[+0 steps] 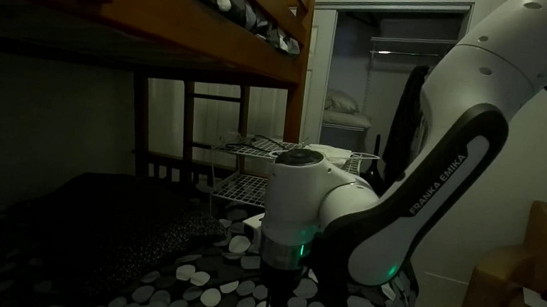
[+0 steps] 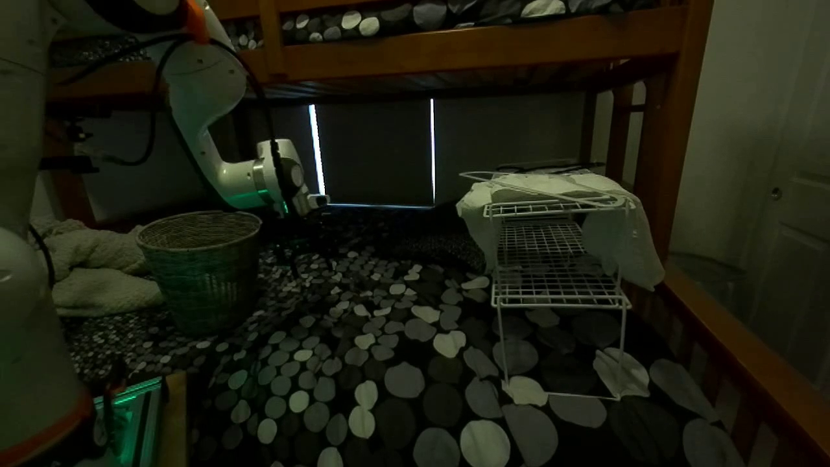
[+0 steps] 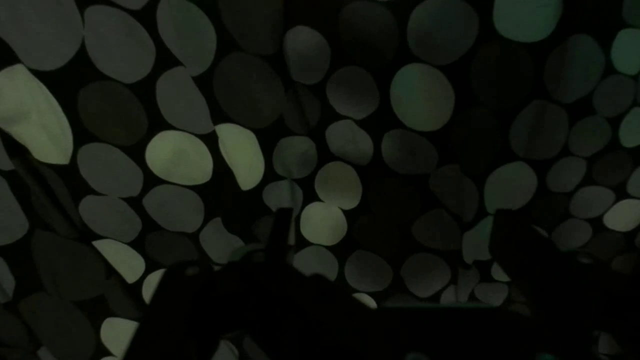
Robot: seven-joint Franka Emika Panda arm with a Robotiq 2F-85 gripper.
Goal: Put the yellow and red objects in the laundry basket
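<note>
My wrist view looks down past my fingers, near the bedcover. Both exterior views face across it from farther back, sharing my arm.

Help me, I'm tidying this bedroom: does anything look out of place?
A white wire rack stands on the dotted bedding, an odd spot for shelving, and a white cloth-like piece droops untidily over its side. I see no spill or damage, but the pictures are dark.
</note>
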